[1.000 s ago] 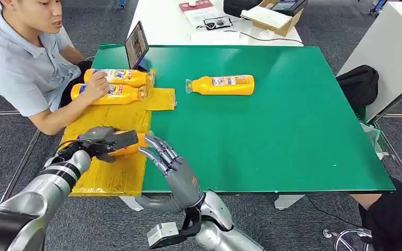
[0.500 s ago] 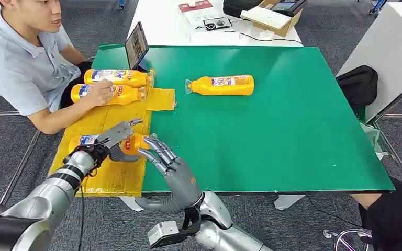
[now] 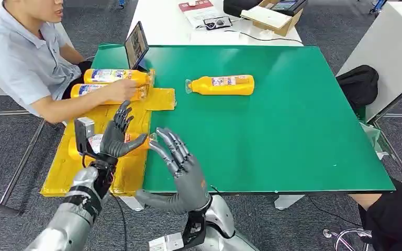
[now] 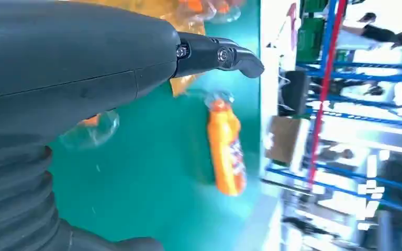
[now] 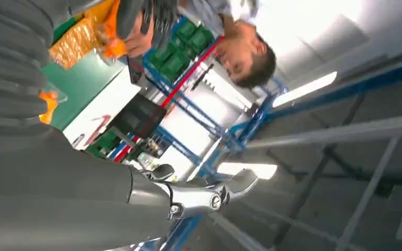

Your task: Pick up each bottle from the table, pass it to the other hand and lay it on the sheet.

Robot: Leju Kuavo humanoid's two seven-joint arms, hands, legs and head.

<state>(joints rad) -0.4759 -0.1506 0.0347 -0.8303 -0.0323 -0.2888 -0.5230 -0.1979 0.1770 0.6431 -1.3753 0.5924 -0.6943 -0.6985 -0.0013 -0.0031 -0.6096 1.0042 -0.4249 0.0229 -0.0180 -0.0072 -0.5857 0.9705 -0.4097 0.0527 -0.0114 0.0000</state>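
The left robot hand (image 3: 116,137) is raised above the near end of the yellow sheet (image 3: 99,172), palm turned up and fingers spread wide, holding nothing. Just behind and below it, a bottle (image 3: 84,145) lies on its side on the sheet, its orange body partly hidden by the hand and wrist (the cap end pokes out toward the green tabletop (image 3: 272,125)). The right robot hand (image 3: 180,162) stands just beside the left one, over the near edge of the tabletop, fingers straight, apart and empty.

Farther along the sheet, at its far end, two more bottles lie side by side on their sides: the nearer of the pair (image 3: 107,91) and the far one (image 3: 118,76), caps pointing toward the middle of the tabletop. A person (image 3: 23,57) in a grey shirt sits at the left side of the tabletop, and the person's hand (image 3: 119,91) rests on the nearer of that pair.

Well apart from the sheet, a fourth bottle (image 3: 221,84) lies on its side on the bare green surface, cap toward the sheet; the left wrist view shows it too. A tablet (image 3: 136,45) stands propped at the far left corner of the tabletop. A black bag (image 3: 359,86) sits off the right edge.
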